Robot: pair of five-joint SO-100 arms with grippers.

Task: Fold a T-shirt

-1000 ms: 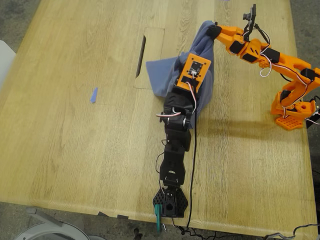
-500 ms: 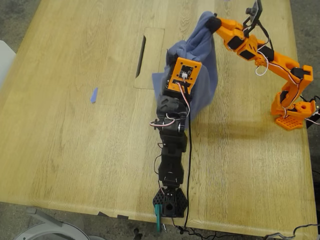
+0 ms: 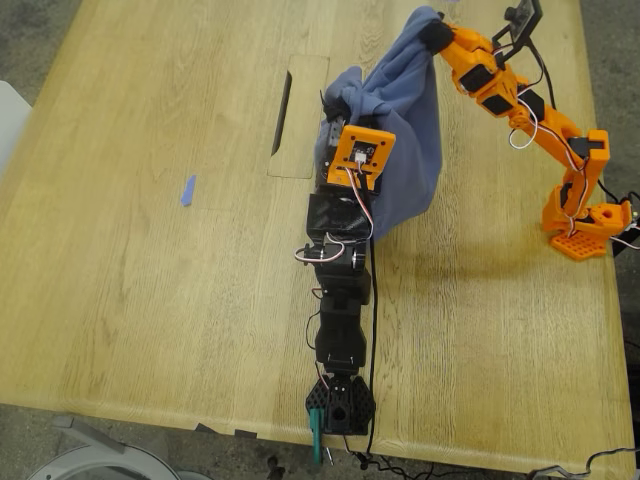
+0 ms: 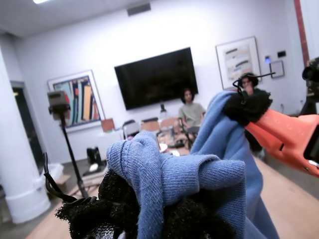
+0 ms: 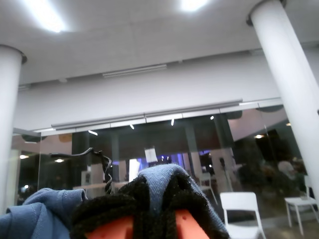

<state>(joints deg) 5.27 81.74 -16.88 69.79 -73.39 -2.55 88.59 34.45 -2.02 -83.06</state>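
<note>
Two arms hold the T-shirt [image 3: 405, 130] up above the counter [image 3: 150, 280] in the exterior view: the black arm rising from the near edge has my first tool [image 3: 335, 100] pinching one bunch of the blue cloth, and the orange arm based at that view's right has my second tool [image 3: 432, 35] pinching another bunch higher up, so the fabric hangs between and below them like a sack. A small blue tape scrap [image 3: 187, 190] lies well apart toward the exterior view's left. In the first wrist view, my first tool [image 4: 149, 214] is pressed onto a rolled hem of the T-shirt [image 4: 199, 174], with the orange arm [image 4: 284, 134] gripping cloth beyond. In the second wrist view, my second tool [image 5: 149, 209] nips a fold of the T-shirt [image 5: 159, 184].
</note>
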